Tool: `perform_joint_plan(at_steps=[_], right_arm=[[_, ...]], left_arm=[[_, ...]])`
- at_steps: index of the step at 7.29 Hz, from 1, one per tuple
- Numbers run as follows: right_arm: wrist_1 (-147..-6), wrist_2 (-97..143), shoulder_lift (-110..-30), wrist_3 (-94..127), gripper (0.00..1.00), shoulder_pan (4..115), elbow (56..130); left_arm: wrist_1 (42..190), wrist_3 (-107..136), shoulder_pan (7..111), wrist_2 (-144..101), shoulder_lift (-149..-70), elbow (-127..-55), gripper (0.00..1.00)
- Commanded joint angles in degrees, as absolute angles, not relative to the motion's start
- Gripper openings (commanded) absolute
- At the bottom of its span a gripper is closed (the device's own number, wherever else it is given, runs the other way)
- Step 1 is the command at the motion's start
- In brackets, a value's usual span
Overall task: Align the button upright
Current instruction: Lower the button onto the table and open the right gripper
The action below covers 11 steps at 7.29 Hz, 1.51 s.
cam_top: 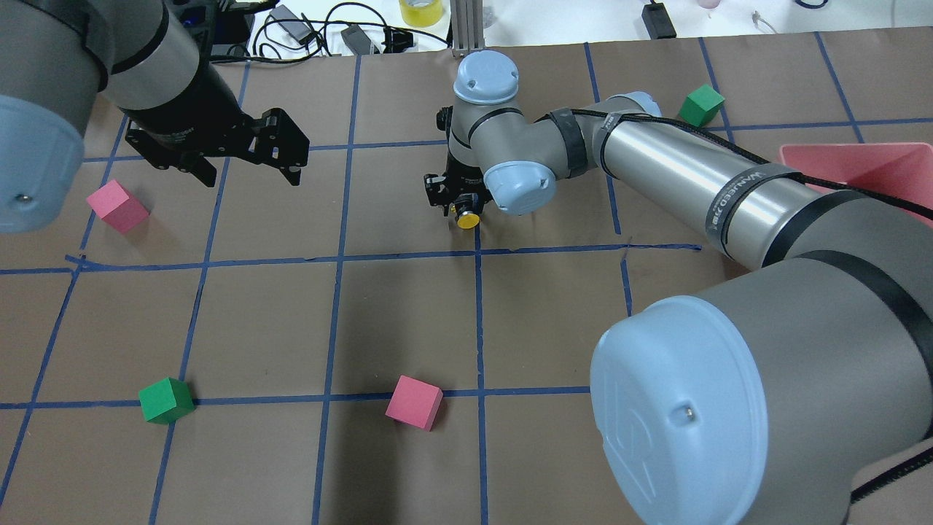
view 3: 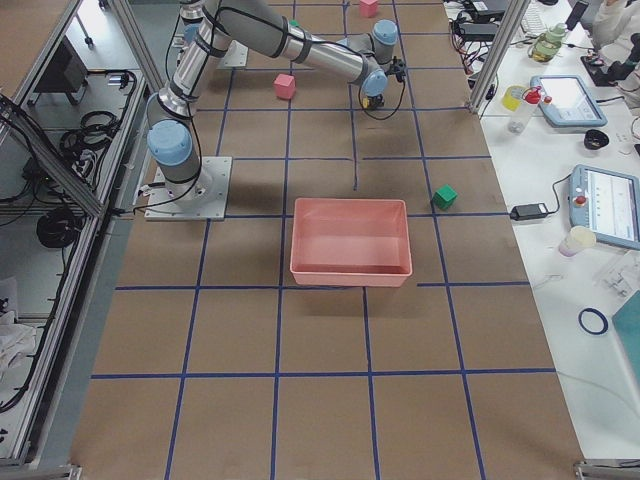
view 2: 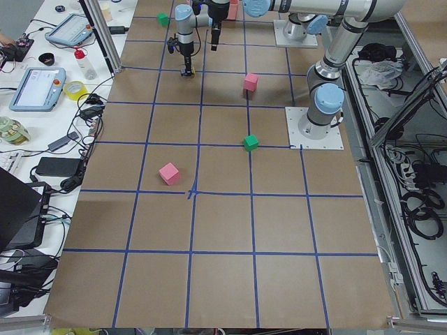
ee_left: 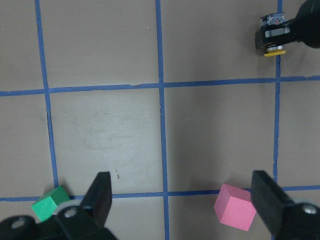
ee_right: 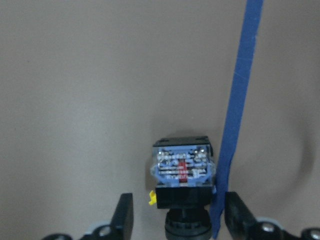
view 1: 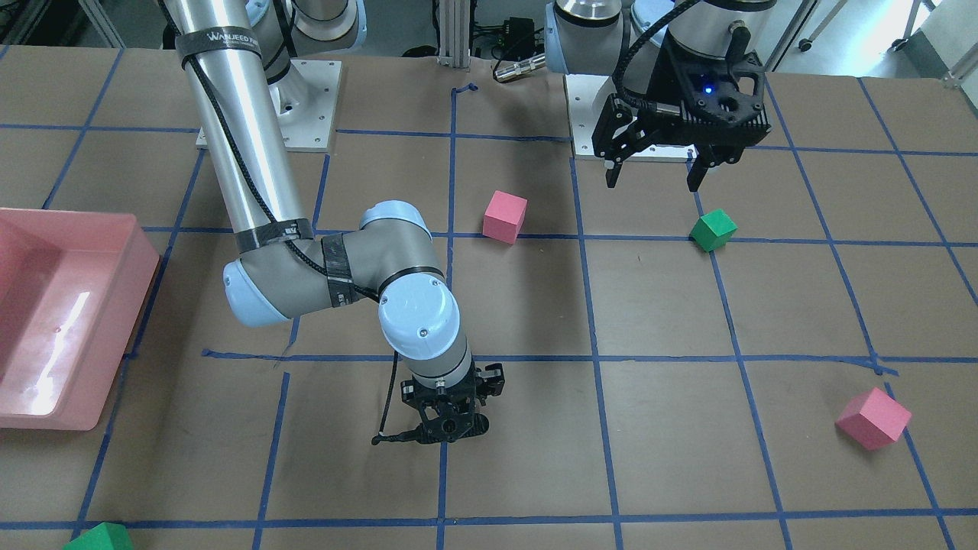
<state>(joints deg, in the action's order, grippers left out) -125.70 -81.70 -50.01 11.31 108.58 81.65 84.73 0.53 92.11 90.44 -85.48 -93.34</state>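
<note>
The button [ee_right: 181,172] lies on its side on the brown paper beside a blue tape line. Its silvery contact end faces my right wrist camera. Its yellow cap shows in the overhead view [cam_top: 467,218] and in the left wrist view [ee_left: 274,52]. My right gripper [ee_right: 180,212] is low over the table [cam_top: 455,198] with its jaws on either side of the button, open, a gap showing on both sides. In the front view the right gripper [view 1: 451,426] hides the button. My left gripper [cam_top: 249,173] hangs open and empty well apart from it [view 1: 655,174].
A pink cube [cam_top: 414,402] and a green cube [cam_top: 166,399] lie near the robot's side. Another pink cube [cam_top: 116,206] lies at the left, and a green cube [cam_top: 701,104] at the far right. A pink bin [cam_top: 853,164] stands at the right edge.
</note>
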Motion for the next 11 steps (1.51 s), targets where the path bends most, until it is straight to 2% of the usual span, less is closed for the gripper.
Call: perform_joint_plan(at_steps=[1,4,7,9,11], right_arm=[[-124.3,-83.4,-54.5,10.1,1.00,108.5,82.6],[-106.9,-90.4,-66.6,8.7,1.00,106.4,83.6],[-90.9,-89.6,-79.1,0.9,1.00,93.2,84.9],[-85.5,-93.1,-85.1,1.6,1.00,91.6,85.0],[-86.9,-94.7,-84.8,1.5,1.00,91.4,84.5]], left_arm=[[84.7,0.5,92.1,90.4,-85.5,-93.3,1.00],[84.7,0.6,92.3,90.4,-85.5,-93.9,1.00],[82.4,1.5,92.5,90.1,-86.3,-96.8,1.00],[69.4,8.5,96.0,90.5,-87.2,-103.1,1.00],[48.8,17.0,100.9,95.8,-89.5,-113.6,1.00]])
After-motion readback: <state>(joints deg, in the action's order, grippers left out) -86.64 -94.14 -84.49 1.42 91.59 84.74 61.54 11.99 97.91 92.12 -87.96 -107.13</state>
